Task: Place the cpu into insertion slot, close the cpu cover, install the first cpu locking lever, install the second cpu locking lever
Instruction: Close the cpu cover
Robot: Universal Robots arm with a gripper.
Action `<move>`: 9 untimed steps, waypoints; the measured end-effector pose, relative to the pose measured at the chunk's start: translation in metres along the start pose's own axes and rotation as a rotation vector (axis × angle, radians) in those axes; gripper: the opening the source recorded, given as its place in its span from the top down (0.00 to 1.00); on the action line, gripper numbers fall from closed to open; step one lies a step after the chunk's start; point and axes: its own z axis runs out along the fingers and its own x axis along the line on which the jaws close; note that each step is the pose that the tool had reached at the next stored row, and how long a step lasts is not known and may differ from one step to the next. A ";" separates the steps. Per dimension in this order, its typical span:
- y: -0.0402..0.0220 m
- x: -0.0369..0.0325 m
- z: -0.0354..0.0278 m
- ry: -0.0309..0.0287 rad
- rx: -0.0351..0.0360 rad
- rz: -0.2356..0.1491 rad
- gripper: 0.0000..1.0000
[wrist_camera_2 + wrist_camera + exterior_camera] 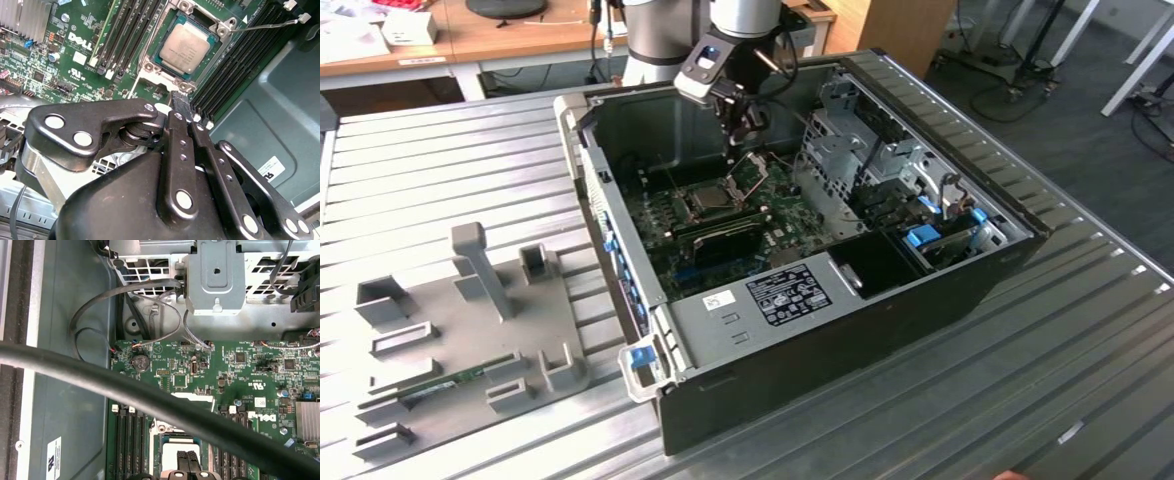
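- The cpu (184,47) lay flat in the slot (150,69) on the green board (80,55).
- The gripper (181,102) hung just over the slot's edge, its jaws pressed together with nothing visible between them.
- In the exterior view, the cover (754,172) stood raised beside the slot.

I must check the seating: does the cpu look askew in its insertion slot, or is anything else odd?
Nothing stands out. In the second wrist view the cpu lies flat in the insertion slot, with its edges parallel to the silver rim. No corner looks lifted.
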 end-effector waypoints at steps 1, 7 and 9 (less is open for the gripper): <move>0.0003 0.0000 0.0000 -0.0001 0.0000 0.000 0.90; 0.0009 0.0000 0.0000 0.0000 0.0000 0.000 0.90; 0.0012 0.0000 0.0000 0.0000 0.0000 0.000 0.90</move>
